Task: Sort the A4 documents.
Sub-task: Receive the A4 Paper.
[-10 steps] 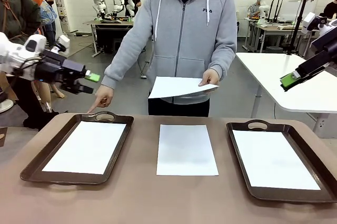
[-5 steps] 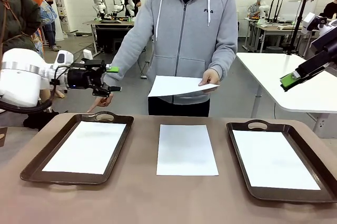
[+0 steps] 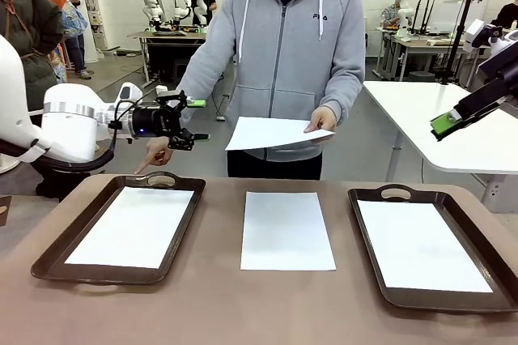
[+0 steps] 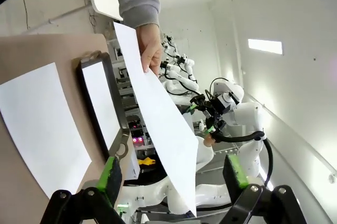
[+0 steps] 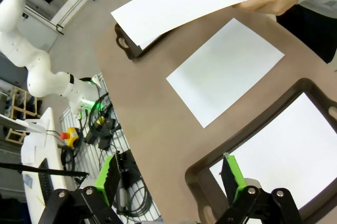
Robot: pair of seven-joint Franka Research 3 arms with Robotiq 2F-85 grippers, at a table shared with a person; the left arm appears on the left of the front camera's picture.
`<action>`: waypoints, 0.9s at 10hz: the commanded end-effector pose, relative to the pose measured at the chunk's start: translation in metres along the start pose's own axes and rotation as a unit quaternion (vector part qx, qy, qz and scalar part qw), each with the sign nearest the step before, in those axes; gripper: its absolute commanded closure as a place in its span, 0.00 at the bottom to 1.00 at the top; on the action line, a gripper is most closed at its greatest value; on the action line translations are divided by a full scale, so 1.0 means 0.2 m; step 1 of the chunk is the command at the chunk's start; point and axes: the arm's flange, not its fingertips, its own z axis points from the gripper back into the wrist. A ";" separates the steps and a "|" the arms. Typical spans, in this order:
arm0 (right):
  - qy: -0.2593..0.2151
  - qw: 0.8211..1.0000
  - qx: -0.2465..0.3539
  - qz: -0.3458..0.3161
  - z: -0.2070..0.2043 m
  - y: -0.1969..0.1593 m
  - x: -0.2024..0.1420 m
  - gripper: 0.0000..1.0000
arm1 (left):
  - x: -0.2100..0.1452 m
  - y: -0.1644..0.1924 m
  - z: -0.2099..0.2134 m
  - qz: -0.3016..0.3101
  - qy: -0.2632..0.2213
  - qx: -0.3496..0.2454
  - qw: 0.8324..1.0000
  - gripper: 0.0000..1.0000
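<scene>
Four blank white A4 documents.
Centre sheet (image 3: pixel 287 230) flat on bench (image 3: pixel 218 304); left sheet (image 3: pixel 133 226) and right sheet (image 3: pixel 421 244) flat beside it; fourth sheet (image 3: pixel 271 132) held near-level by a hand (image 3: pixel 322 121) beyond it.

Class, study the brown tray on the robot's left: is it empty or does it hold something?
Holds something: a white A4 sheet lies flat inside the left tray, within its dark rim.

Brown table (image 3: pixel 210 304) in the foreground. Dark brown handled tray (image 3: pixel 97 275) on its left end, second handled tray (image 3: pixel 445 302) on its right end, well apart. Person in grey zip hoodie (image 3: pixel 283 53) at table's far edge, middle. White table (image 3: pixel 421 110) beyond its far right corner.
</scene>
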 end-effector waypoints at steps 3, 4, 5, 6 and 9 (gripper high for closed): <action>-0.005 1.000 0.002 0.001 -0.01 0.00 0.00 0.00 | 0.11 0.07 -0.27 0.048 0.060 -0.021 0.997 0.00; -0.005 1.000 0.002 0.001 -0.01 0.00 0.00 0.00 | 0.12 0.09 -0.32 0.055 0.069 -0.028 0.996 0.00; -0.005 1.000 0.002 0.001 -0.01 0.00 0.00 0.00 | 0.13 0.10 -0.36 0.062 0.076 -0.031 0.995 0.00; -0.005 1.000 0.002 0.001 -0.01 0.00 0.00 0.00 | 0.13 0.11 -0.39 0.069 0.088 -0.041 0.993 0.00; -0.005 1.000 0.002 0.001 -0.01 0.00 0.00 0.00 | 0.13 0.10 -0.41 0.099 0.102 -0.041 0.989 0.00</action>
